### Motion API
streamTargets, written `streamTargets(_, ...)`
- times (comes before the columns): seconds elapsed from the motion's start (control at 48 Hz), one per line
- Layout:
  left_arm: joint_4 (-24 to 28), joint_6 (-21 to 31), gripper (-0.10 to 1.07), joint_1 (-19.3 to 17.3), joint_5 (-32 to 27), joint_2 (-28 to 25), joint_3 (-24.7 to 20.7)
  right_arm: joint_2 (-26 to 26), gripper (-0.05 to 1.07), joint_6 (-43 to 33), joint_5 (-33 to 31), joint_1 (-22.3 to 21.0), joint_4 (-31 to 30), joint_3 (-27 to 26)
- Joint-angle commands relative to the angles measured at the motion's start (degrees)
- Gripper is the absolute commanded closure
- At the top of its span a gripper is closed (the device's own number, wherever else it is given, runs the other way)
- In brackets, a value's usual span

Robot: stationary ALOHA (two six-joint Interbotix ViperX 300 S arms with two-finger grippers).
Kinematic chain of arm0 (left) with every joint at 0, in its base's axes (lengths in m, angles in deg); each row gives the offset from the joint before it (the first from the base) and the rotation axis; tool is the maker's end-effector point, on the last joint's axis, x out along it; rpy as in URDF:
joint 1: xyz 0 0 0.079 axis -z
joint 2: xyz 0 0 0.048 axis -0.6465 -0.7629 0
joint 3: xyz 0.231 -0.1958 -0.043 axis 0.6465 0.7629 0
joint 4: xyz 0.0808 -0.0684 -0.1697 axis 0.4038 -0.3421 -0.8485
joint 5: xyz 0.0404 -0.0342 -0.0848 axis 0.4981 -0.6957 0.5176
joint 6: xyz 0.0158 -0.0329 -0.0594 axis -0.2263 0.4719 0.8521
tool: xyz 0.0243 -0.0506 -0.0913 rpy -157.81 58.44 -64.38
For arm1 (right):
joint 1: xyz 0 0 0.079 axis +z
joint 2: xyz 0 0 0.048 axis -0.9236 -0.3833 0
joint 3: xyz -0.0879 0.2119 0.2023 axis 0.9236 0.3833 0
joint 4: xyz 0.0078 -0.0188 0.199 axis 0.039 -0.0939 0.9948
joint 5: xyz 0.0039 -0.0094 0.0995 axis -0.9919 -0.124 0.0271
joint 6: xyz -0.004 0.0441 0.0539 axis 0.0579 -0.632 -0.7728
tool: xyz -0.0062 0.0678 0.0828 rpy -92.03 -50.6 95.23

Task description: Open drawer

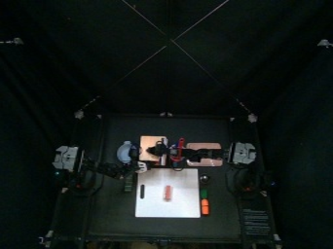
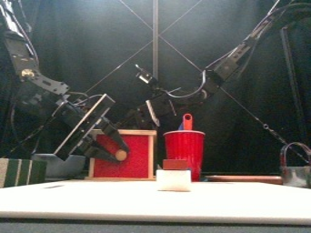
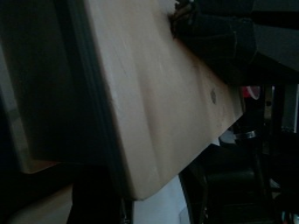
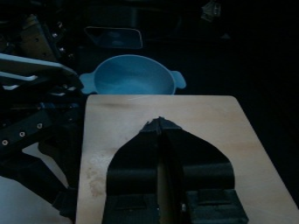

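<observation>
Jaws first: our right gripper (image 4: 162, 131) has its two black jaws pressed together into a single point — nothing between them — poised above the pale wooden top of the drawer box (image 4: 163, 149). Beyond the box's far edge in the right wrist view sits a blue bowl (image 4: 131, 74). Our left gripper (image 2: 107, 136) hangs at the box's left side in the front view; its jaws stand open, though the left wrist view shows only the box's wooden top and dark edge close up. From the front, the drawer box shows a red front panel (image 2: 125, 155) framed in light wood, with a red cup (image 2: 185, 155) just beside it on the right and a small white block (image 2: 175, 178) nearer the table's front edge.
</observation>
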Motion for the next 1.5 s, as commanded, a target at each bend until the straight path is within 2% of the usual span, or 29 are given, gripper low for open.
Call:
streamTargets(0.0,0.2,-0.2,0.32,0.4,-0.6,0.4,-0.6,-0.6,0.98,0.2,-0.4,-0.2,0.0,0.4)
streamTargets(0.25,0.1,0.0,0.32,4.9,-5.8,1.0,-0.6,-0.4,0.98,0.2,-0.6,-0.4,0.0,0.4)
streamTargets(0.917,-2.5,0.3,0.33,14.4,-10.9,1.6,-1.2,0.0,0.98,0.3,-1.1,-0.7,-0.2,-0.9)
streamTargets(1.167,-3.9,0.3,0.33,15.1,-10.5,1.4,-1.3,0.0,0.98,0.3,-1.5,-0.8,-0.4,-1.3)
streamTargets(1.479,-3.8,0.1,0.27,13.6,-10.6,1.1,-1.1,0.0,0.98,0.3,-1.6,-0.8,-0.4,-1.3)
